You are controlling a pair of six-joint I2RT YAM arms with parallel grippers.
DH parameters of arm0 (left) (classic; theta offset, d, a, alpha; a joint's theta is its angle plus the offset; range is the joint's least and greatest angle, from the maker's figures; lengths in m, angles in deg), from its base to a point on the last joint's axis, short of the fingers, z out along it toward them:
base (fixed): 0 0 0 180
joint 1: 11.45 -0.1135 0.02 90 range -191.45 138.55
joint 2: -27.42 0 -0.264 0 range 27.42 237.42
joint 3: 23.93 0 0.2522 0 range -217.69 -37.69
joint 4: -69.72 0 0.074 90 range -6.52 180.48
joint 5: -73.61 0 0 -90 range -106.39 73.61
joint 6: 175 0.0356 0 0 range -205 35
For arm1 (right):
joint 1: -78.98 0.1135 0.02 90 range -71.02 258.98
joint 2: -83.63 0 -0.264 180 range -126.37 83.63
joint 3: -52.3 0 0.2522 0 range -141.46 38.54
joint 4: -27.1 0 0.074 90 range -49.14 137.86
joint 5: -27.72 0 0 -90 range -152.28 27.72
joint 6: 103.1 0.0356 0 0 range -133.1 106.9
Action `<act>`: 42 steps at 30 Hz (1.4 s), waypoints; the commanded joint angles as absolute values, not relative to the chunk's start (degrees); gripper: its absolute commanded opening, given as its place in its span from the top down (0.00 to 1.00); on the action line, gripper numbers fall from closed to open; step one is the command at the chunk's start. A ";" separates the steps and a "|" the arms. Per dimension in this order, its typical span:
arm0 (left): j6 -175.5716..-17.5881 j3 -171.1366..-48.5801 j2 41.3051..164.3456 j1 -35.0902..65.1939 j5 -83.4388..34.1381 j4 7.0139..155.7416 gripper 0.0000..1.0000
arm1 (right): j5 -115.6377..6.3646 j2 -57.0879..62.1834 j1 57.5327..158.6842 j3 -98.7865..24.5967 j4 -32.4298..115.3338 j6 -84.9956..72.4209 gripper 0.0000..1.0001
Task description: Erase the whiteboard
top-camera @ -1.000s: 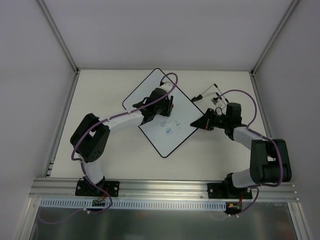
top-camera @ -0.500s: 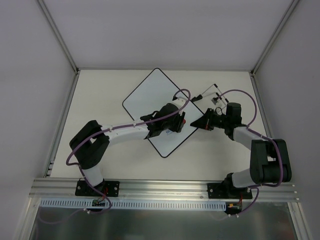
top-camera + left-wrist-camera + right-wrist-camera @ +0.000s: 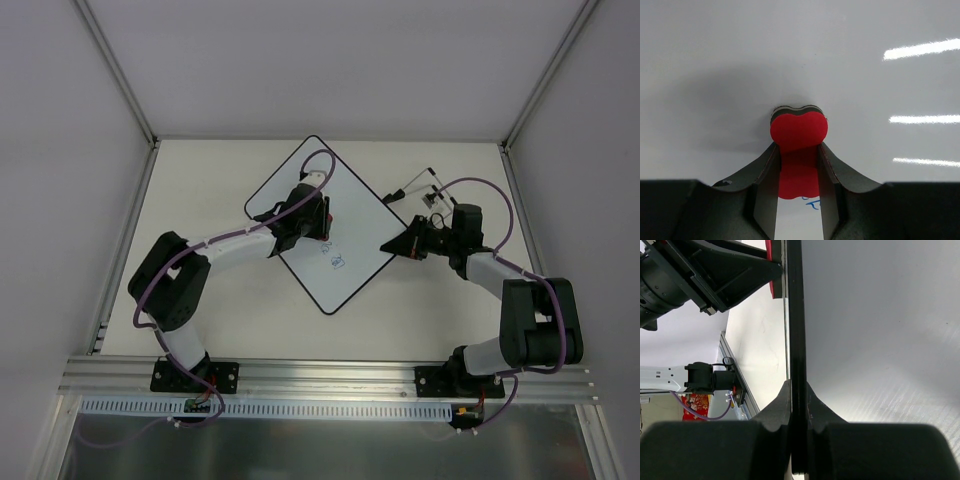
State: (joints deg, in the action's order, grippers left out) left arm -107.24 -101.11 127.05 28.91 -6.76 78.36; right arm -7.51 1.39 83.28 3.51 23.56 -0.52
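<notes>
1. The left arm (image 3: 235,240) folds back at its elbow on the outer side. Its forearm then stretches forward and inward over the table (image 3: 200,190), with the wrist low above the whiteboard (image 3: 360,215).
2. The left gripper (image 3: 322,218) is clamped on a red eraser (image 3: 799,131). In the wrist view both fingers (image 3: 765,175) press against the eraser's sides. Its rounded end sticks out past the fingertips and rests on the white surface.
3. Blue writing (image 3: 336,262) lies behind that gripper, on the side toward its arm's base. A scrap of the writing shows between the fingers in the wrist view.
4. The right arm (image 3: 510,285) bends sharply close to its base and reaches forward and inward, forearm low.
5. The right gripper (image 3: 398,243) pinches the whiteboard's right corner. Its wrist view shows the fingers closed on the thin black rim (image 3: 795,315), which runs straight ahead from the fingertips.
6. The whiteboard is held up off the table, turned like a diamond. The left gripper is over its middle and the right gripper is at its corner.
</notes>
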 commanded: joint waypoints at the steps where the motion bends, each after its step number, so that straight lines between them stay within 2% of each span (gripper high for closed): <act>1: -105.65 -98.51 130.87 28.46 -3.55 83.74 1.00 | -12.88 3.21 85.22 1.98 19.23 -16.62 1.00; 5: -107.24 -97.46 130.34 29.77 -7.07 83.75 1.00 | -12.88 3.38 85.22 1.98 19.15 -16.62 1.00; 13: -108.55 -97.28 128.50 41.01 -8.04 83.75 1.00 | -13.06 2.86 85.22 1.89 19.15 -16.62 1.00; 18: -109.87 -95.70 127.44 43.66 -7.07 83.66 1.00 | -13.23 2.60 85.22 1.63 19.15 -16.35 1.00; 22: -111.54 -93.07 125.95 43.40 -2.34 83.75 1.00 | -13.23 2.07 85.22 1.36 19.15 -16.18 1.00; 34: -112.25 -88.84 125.24 28.47 -0.31 83.75 1.00 | -13.41 1.54 85.22 1.10 19.15 -16.35 1.00; 42: -111.72 -89.90 126.82 29.24 -4.34 80.23 1.00 | -13.32 1.54 85.22 1.18 19.15 -16.44 1.00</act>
